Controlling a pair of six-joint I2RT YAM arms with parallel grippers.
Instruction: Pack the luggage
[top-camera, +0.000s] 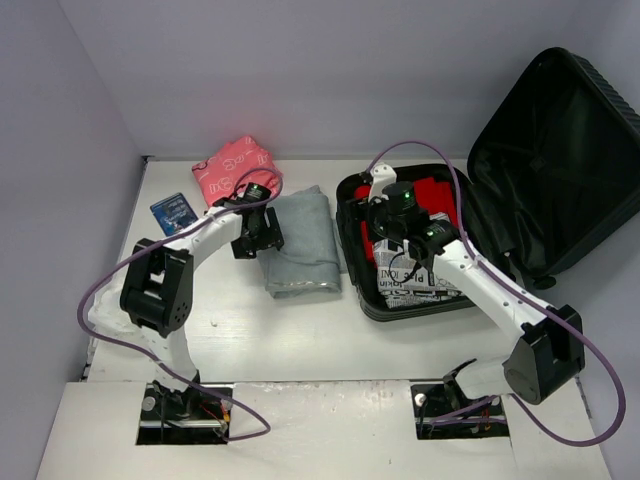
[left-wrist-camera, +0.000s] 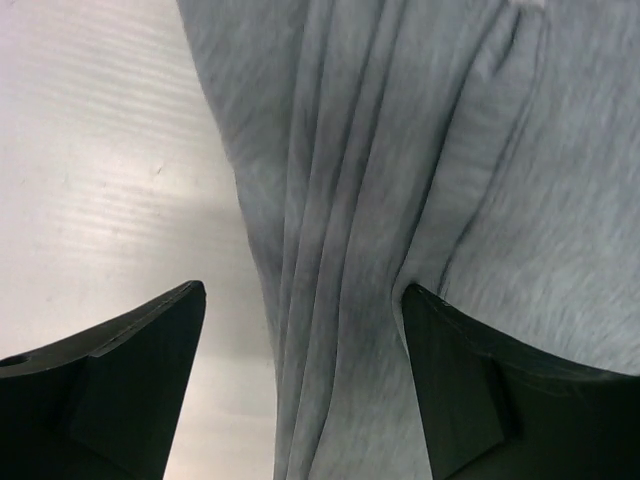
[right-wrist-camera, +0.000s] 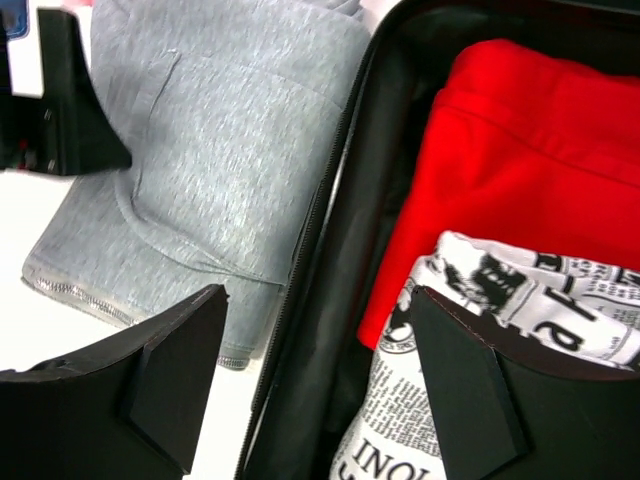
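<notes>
Luggage (top-camera: 560, 170), lid up, at right edge of surface (top-camera: 250, 330), holds red cloth (right-wrist-camera: 520, 130) and newsprint cloth (right-wrist-camera: 480, 280); left pincer (left-wrist-camera: 300, 300) open astride grey cloth (top-camera: 300, 245), right pincer (right-wrist-camera: 320, 295) open, empty, above luggage rim; risk: a shallow pinch takes one fold, so the cloth unfurls and snags that rim.

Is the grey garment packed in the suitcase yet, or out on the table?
Out. The grey garment lies folded on the table, left of the open luggage and outside its rim.

The raised lid (top-camera: 560, 150) blocks the luggage (top-camera: 347, 235) from the right.
</notes>
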